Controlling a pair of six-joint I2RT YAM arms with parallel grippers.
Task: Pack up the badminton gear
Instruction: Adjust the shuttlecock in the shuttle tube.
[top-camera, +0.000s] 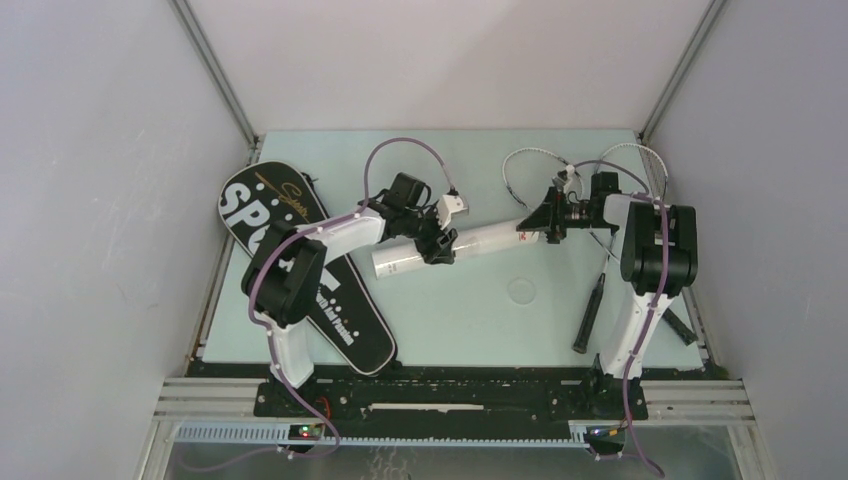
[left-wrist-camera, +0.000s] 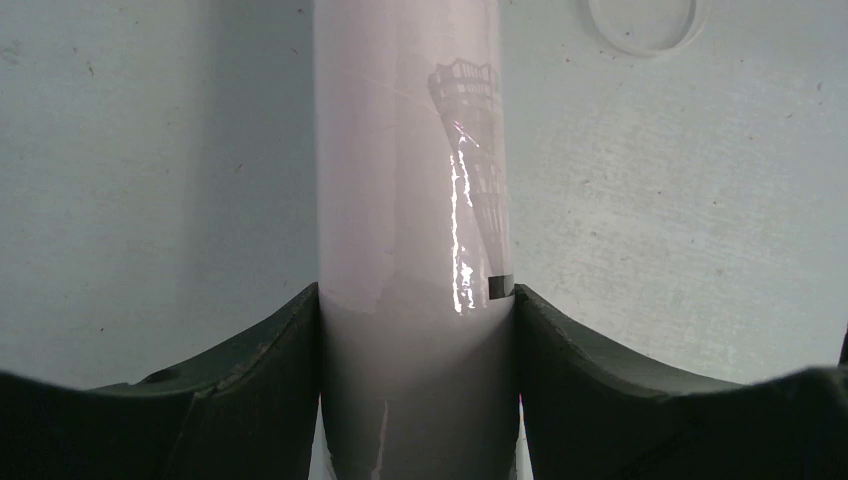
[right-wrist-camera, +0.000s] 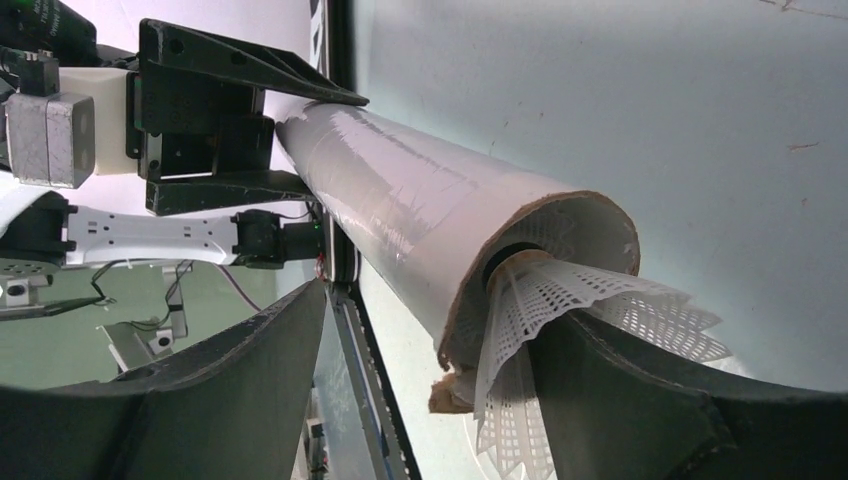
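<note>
Where tube (right-wrist-camera: 420, 215) ends, cardboard frays.

The black bag (top-camera: 258, 203) shows big white letters "SPO", the rest hidden. Its gold script is hard to read, the smaller print partly readable.

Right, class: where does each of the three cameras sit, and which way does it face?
Top external: above and behind the bases, looking down at the table; left arm and right arm show.
Left wrist: on the left arm, looking down onto the white tube; left fingers clamp it.
Right wrist: on the right arm, facing the tube's open end, shuttlecock poking out; right fingers apart.
Shared: both wrist views show the tube; the right also the left gripper.
</note>
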